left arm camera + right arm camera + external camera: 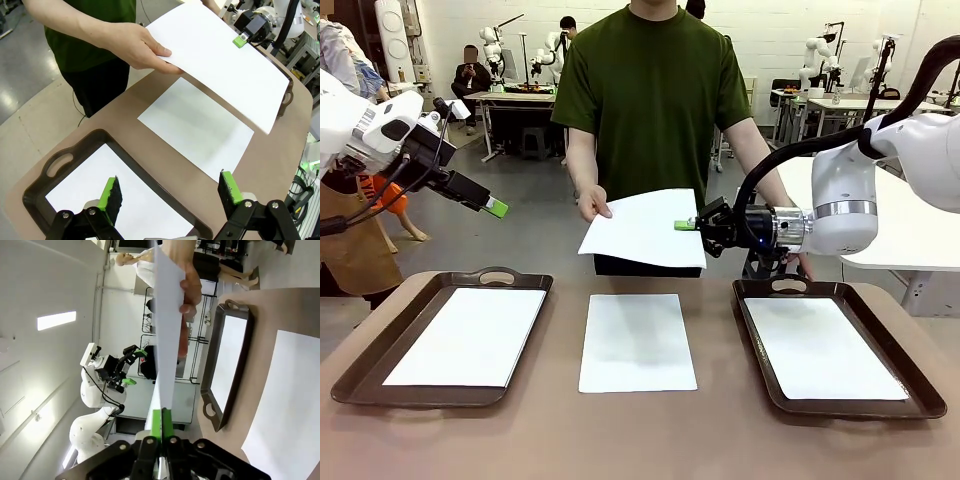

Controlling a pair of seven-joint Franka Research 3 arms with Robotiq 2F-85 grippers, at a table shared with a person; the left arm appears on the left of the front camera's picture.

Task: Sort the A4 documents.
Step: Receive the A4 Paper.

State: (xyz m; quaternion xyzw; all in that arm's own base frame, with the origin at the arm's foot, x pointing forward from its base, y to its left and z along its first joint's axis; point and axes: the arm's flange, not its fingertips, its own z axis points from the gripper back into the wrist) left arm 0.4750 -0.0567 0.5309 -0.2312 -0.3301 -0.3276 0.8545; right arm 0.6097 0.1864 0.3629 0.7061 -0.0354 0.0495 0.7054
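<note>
The loose sheet (637, 342) lying flat on the table (560, 440) serves as the landmark. Above its far edge a second A4 sheet (645, 228) hangs tilted in the air. The right gripper (685, 225) pinches that sheet's right edge. In the right wrist view the paper runs edge-on from between the green pads (156, 424), so I cannot tell whether it is one page or several. The person's hand (592, 205) holds the opposite corner, and the person's other hand is mostly hidden behind the right arm. Left of the landmark, the left tray (380, 350) holds a white sheet (470, 335). Right of the landmark, the right tray (920, 395) holds another sheet (820, 345). The left gripper (497, 208) hovers up and to the left of the landmark, jaws spread wide with nothing between them. In its wrist view the left tray's near corner is cut off.
</note>
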